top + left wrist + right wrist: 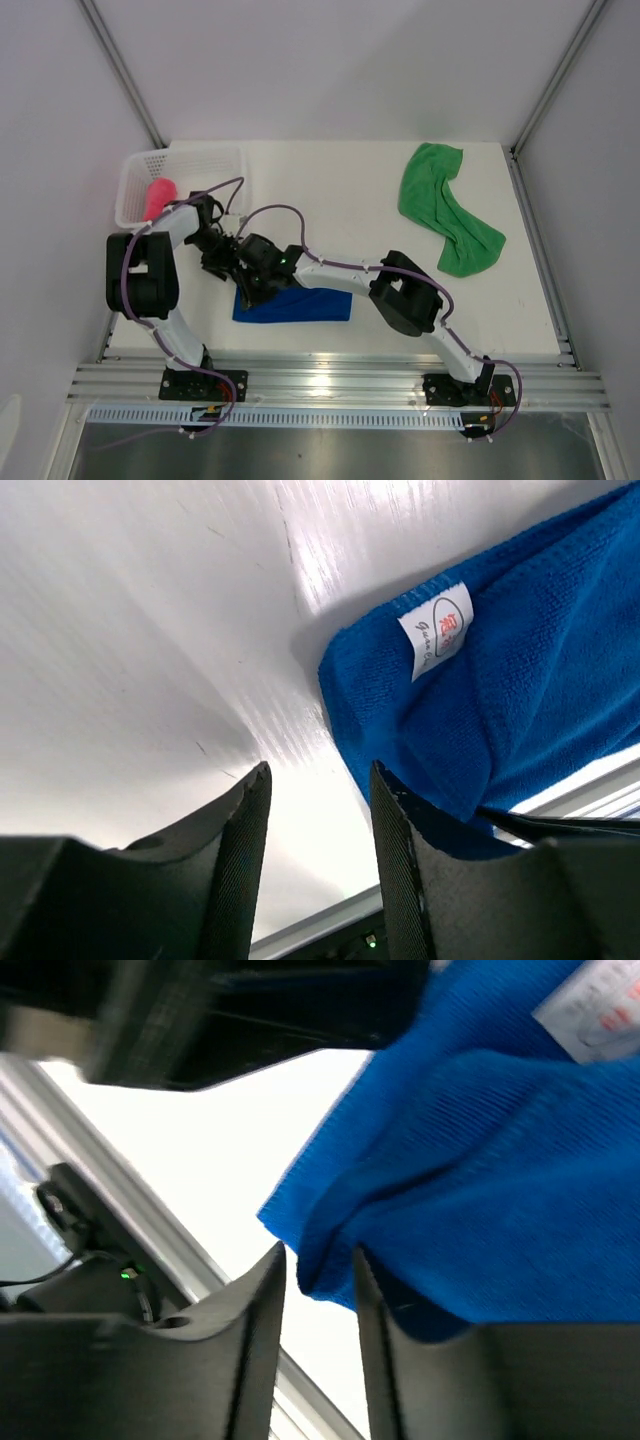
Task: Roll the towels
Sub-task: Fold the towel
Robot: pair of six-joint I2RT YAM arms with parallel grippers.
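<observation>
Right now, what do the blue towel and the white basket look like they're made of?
Blue towel: seemingly soft microfibre cloth, matte; fine ribbed pile and sewn label show. Basket: likely white plastic; its walls are a fine mesh.

White table point(330, 190), pale plain walls point(300, 70)

Blue towel point(480, 1190) fold (white label point(595, 1010) above) between the narrowly parted claw point(318, 1258)

We note left arm point(140, 275), right arm point(410, 295): white tubes, bulky black joints. Purple-grey cables point(283, 207) loop along both. Black bases point(200, 383), red wires beside them. We see fingers point(245, 860) black, flat, inner faces finely ribbed. Small green light point(285, 262) near right wrist.
</observation>
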